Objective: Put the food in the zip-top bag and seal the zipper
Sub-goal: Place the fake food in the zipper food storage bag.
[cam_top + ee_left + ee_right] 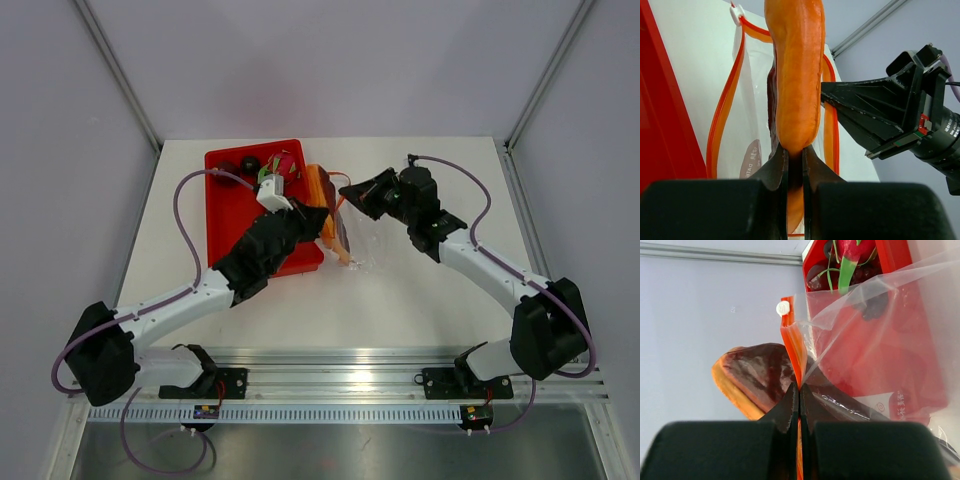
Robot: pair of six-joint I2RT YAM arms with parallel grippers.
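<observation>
My left gripper (795, 150) is shut on the middle of a long orange food piece (795, 75) with a dark brown glazed side (755, 375). It holds the piece at the mouth of the clear zip-top bag (757, 100). My right gripper (799, 387) is shut on the bag's orange zipper (794, 347), holding that edge up. From above, the left gripper (318, 222) and right gripper (352, 195) meet over the bag (365, 245), just right of the bin. More food lies in the bin: dark lumps (248, 165) and a red-pink piece with green bits (850, 255).
The red plastic bin (225, 215) stands left of the bag, under my left arm. A white slider tab (783, 308) sits at the zipper's end. The bag's label (751, 157) faces sideways. Grey walls with metal frame bars enclose the white table (440, 300).
</observation>
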